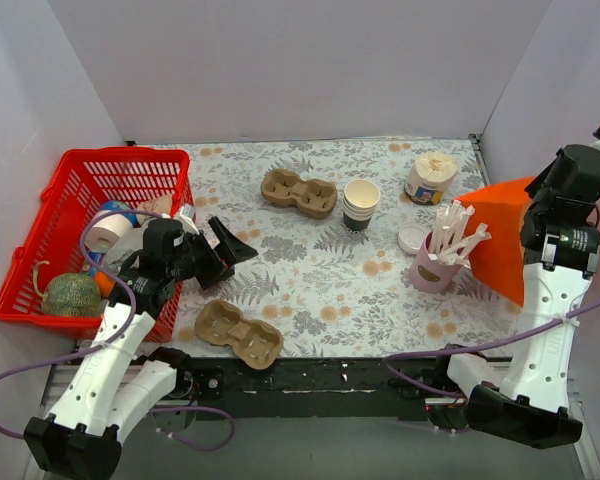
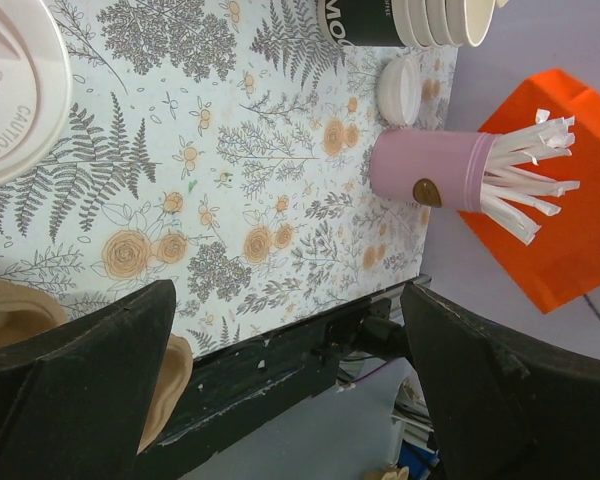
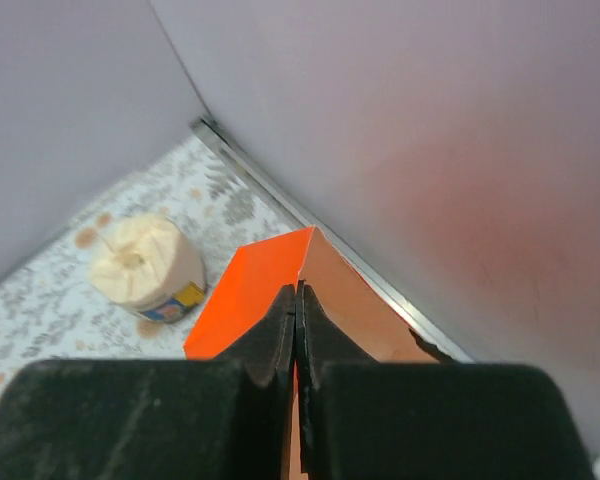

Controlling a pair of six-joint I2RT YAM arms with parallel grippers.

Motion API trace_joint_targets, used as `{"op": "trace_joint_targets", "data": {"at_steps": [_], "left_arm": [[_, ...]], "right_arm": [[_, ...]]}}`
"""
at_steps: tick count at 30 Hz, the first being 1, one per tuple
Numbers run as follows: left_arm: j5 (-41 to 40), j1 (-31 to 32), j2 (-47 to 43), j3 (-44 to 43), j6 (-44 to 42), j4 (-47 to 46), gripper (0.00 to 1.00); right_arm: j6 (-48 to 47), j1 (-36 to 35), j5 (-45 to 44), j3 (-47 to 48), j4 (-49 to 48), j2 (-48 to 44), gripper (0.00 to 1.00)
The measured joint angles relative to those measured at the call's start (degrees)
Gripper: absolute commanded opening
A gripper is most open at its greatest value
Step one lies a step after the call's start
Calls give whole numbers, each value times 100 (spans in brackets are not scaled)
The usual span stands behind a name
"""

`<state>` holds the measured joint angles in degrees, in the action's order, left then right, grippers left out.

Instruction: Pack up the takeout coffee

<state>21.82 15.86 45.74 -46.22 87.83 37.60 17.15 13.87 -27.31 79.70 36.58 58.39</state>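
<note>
Grey walls enclosed a floral-patterned surface (image 1: 330, 290). Just beside the red basket (image 1: 40, 250), the takeout coffee (image 2: 10, 90) was seen with its lid on, ungrasped. The left tool (image 2: 290, 300) was held fully released next to it. Well apart from the basket, the right tool (image 3: 297, 300) was clenched on the edge of an orange bag (image 3: 245, 290). Readying the bag was judged the step in hand. Next, the cup would need to be enclosed below its lid and carried level.

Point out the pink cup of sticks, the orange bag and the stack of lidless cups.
pink cup (image 1: 427, 275), top view, side wall.
orange bag (image 1: 500, 235), top view, broad side face.
stack of cups (image 1: 361, 194), top view, top cup's mouth.
</note>
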Motion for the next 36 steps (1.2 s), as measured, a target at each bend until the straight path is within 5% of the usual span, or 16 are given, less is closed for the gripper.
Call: {"op": "trace_joint_targets", "data": {"at_steps": [8, 14, 23, 29, 36], "left_arm": [[-2, 0, -72, 0, 2, 96, 98], [-50, 0, -11, -122, -4, 186, 98], [-302, 0, 33, -444, -81, 393, 98], [-356, 0, 0, -444, -81, 496, 98], [-645, 0, -101, -503, -90, 800, 98]], "right_arm": [[-925, 0, 1711, 850, -1534, -31, 1], [-1298, -116, 3886, 1320, -2284, 442, 1], [-1556, -2094, 5495, 1554, -2319, 680, 1], [-1751, -3368, 5600, 1893, -2203, 828, 1], [-1005, -3794, 4986, 2238, -1464, 796, 1]]}}
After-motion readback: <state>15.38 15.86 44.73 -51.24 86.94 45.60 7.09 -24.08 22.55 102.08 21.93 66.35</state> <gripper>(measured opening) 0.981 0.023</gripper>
